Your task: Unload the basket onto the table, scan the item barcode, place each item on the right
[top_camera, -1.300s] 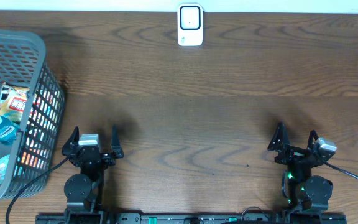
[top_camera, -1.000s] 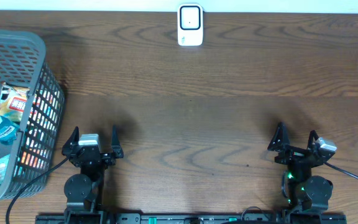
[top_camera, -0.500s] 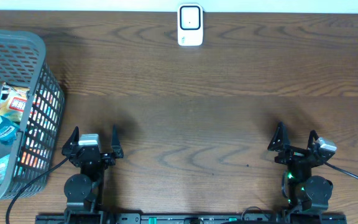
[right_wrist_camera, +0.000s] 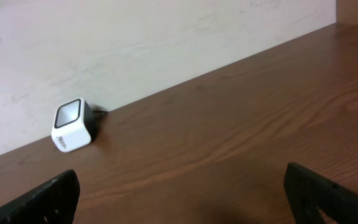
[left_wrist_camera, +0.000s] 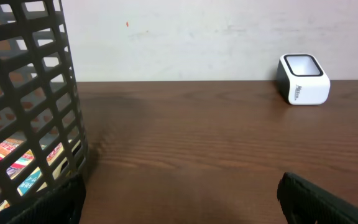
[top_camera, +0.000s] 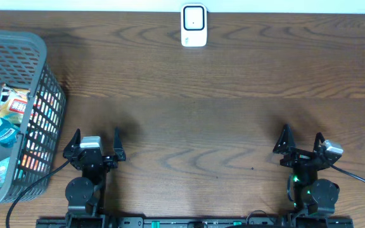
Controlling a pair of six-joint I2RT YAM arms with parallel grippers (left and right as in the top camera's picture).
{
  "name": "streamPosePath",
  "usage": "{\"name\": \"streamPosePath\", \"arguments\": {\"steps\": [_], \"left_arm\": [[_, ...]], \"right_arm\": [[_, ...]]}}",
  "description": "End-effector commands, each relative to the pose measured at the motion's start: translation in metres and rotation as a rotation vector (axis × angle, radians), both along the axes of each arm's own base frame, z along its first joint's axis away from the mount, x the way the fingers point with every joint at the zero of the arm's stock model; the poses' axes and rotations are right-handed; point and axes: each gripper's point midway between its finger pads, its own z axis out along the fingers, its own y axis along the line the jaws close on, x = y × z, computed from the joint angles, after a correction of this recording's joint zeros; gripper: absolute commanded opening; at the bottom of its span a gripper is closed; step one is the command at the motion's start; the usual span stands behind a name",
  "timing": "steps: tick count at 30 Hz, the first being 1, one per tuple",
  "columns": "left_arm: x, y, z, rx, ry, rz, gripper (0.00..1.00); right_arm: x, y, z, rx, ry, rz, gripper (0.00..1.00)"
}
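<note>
A white barcode scanner (top_camera: 194,26) stands at the far middle edge of the table; it also shows as a white block (left_wrist_camera: 303,79) in the left wrist view and small at the left (right_wrist_camera: 73,125) in the right wrist view. Packaged items (top_camera: 8,104) lie inside the grey mesh basket (top_camera: 40,57) at the far left. My left gripper (top_camera: 95,142) rests open near the front edge, just right of the basket, nothing between its fingers (left_wrist_camera: 319,199). My right gripper (top_camera: 301,139) stands open at the front right, also holding nothing.
The basket wall (left_wrist_camera: 36,99) fills the left side of the left wrist view, colourful packets visible through its mesh. A pale wall (right_wrist_camera: 135,43) runs behind the table's far edge. Brown wooden tabletop (top_camera: 201,120) lies between the arms and the scanner.
</note>
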Motion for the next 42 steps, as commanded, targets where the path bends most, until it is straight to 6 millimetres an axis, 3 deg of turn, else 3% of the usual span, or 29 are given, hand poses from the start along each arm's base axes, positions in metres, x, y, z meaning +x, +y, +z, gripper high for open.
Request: {"name": "streamPosePath", "arguments": {"steps": [1, 42], "left_arm": [[-0.0011, 0.0010, -0.0169, -0.001, 0.052, 0.008, 0.98], [-0.0009, -0.0056, -0.0172, -0.007, 0.054, -0.030, 0.98]], "right_arm": [[-0.0002, 0.0014, 0.0000, -0.015, 0.000, 0.006, 0.99], [-0.0002, 0.0014, 0.0000, -0.015, 0.000, 0.006, 0.99]]}}
